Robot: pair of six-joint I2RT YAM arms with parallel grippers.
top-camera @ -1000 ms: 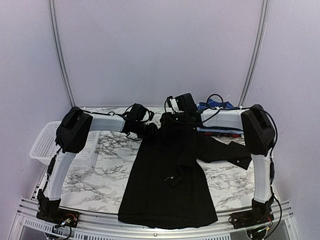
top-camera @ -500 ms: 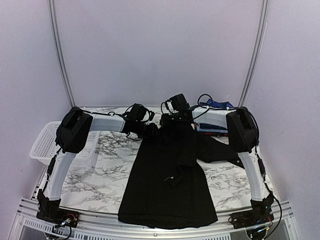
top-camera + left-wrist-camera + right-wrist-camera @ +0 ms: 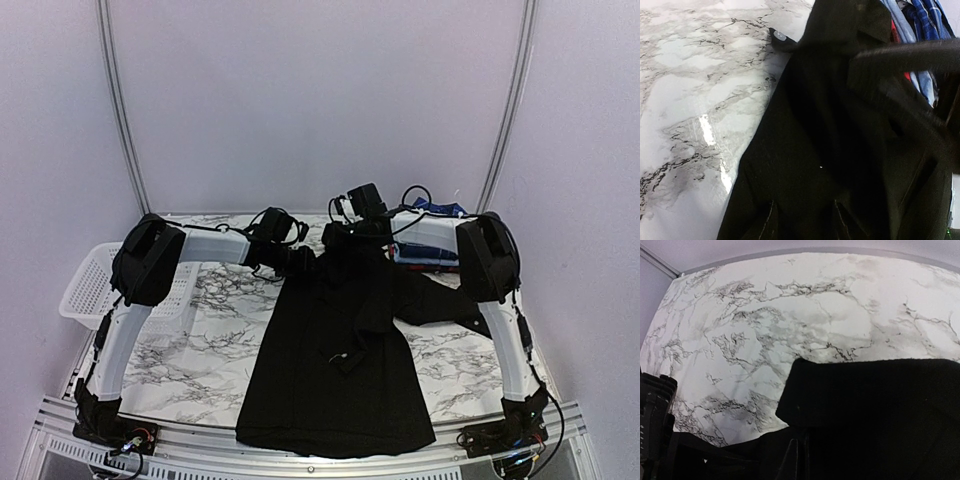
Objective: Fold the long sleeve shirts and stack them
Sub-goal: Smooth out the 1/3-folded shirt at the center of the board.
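A black long sleeve shirt (image 3: 330, 360) lies spread on the marble table (image 3: 210, 340), hem toward me and collar at the far end. Its right sleeve (image 3: 450, 305) trails off to the right. My left gripper (image 3: 298, 262) sits at the shirt's left shoulder, its jaws partly closed with black cloth (image 3: 805, 165) filling the gap between them. At the collar, my right gripper (image 3: 345, 238) is shut on a raised black fold (image 3: 865, 395). More folded shirts (image 3: 425, 252), blue plaid, light blue and red, are stacked at the back right.
A white mesh basket (image 3: 85, 285) stands at the table's left edge. The right arm's cables loop above the shirt stack (image 3: 920, 20). A black cuff with a white button (image 3: 779, 37) lies on the marble beside the shirt.
The right gripper has closed on the collar fold, and the right arm's elbow has swung left. The left arm and the spread shirt have held still.
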